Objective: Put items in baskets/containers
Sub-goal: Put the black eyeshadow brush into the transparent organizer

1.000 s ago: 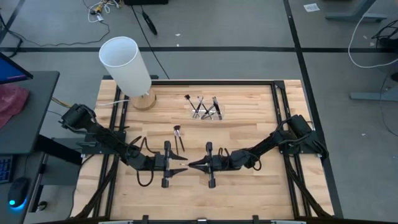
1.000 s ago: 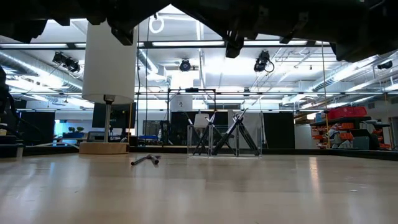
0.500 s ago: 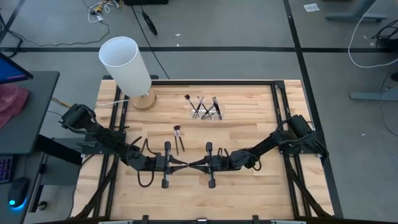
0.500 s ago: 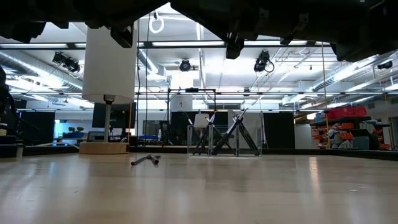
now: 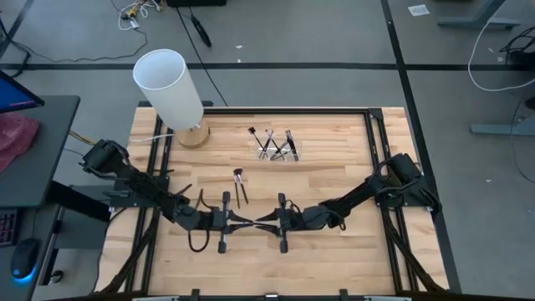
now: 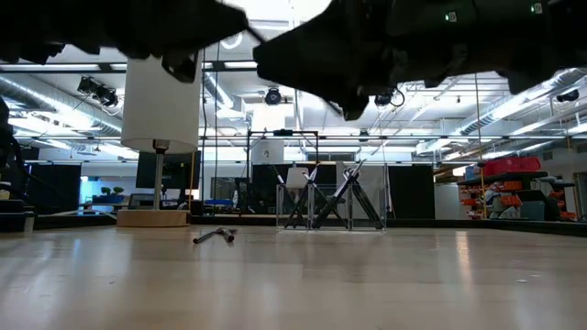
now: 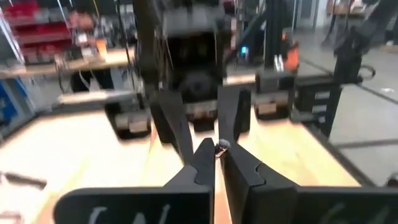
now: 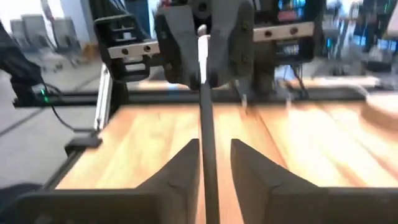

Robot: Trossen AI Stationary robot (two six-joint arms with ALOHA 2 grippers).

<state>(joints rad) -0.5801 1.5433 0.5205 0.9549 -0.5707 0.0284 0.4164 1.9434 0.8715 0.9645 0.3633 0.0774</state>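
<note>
My two grippers face each other above the table's near middle. My left gripper point(image 5: 243, 221) is shut on a thin dark brush point(image 8: 207, 112) that lies level between them. My right gripper point(image 5: 262, 221) is open, one finger on either side of the brush handle. The clear holder point(image 5: 280, 149) stands at the far middle with several brushes leaning in it. Two brushes point(image 5: 240, 186) lie flat on the wood between the holder and my grippers. My left gripper pinches the brush's end point(image 7: 221, 145) between its two fingertips. The fingers come level from the table's left and lie along the brush. The brush sticks out level toward my right gripper, clear of the table.
A tall white cylinder on a wooden base point(image 5: 171, 88) stands at the far left corner. Black frame rails run along the table's left and right edges. Bare wood lies near the front edge and to the right of the holder.
My left gripper has shut on the brush's end. My right gripper, shut on the brush a second ago, has opened and tipped down a little. The brush stays level between the two, and both arms have come down a little.
</note>
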